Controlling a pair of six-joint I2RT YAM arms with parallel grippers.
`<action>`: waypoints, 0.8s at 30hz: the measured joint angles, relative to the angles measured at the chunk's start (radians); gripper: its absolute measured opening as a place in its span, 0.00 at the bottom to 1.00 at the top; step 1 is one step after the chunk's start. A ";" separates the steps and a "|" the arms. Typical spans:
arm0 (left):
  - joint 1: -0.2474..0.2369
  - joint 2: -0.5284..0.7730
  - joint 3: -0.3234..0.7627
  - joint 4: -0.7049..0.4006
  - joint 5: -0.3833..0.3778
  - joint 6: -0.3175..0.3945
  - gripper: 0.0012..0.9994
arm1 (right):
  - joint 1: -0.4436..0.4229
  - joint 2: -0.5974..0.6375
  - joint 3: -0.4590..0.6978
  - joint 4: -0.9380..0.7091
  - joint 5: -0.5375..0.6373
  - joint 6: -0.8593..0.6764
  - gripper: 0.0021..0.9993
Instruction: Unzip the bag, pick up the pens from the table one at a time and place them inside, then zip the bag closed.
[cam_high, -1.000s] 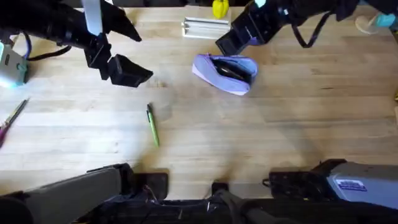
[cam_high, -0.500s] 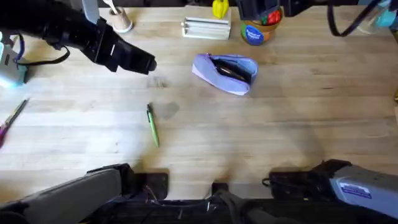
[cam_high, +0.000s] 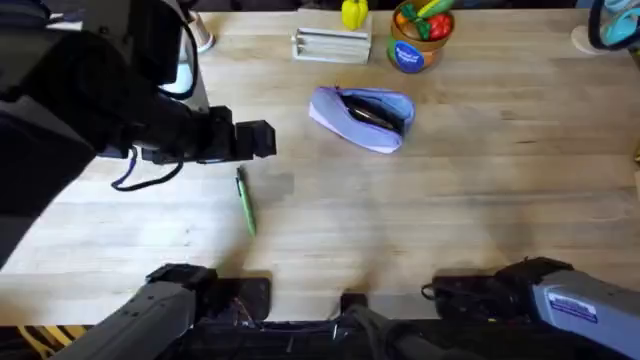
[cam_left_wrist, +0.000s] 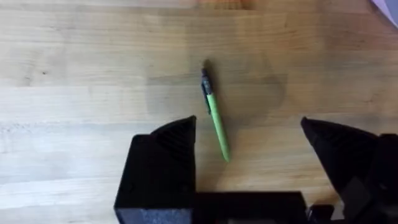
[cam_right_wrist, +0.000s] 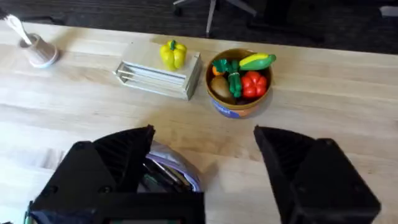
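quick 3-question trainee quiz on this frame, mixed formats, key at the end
1. True or false: the bag is zipped shut.
2. Multiple choice: where is the green pen? A) inside the bag B) lying on the table near the left hand C) clamped in the right hand
3. Short answer: what sits in the bowl beyond the bag?

Key
1. False. The overhead view shows the bag gaping open with dark items inside.
2. B. The left wrist view shows the pen flat on the wood, with the open fingers apart from it.
3. Toy vegetables, with a red one and green ones among them.
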 joint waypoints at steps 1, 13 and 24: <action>-0.008 0.000 -0.040 0.022 -0.001 -0.058 1.00 | -0.002 0.000 0.000 -0.029 0.000 0.025 1.00; -0.076 -0.001 -0.256 0.075 -0.005 -0.319 1.00 | -0.030 -0.006 0.000 -0.053 0.000 0.052 1.00; -0.182 -0.002 -0.340 0.159 -0.074 -0.419 0.99 | -0.030 -0.007 0.000 -0.050 0.000 0.052 1.00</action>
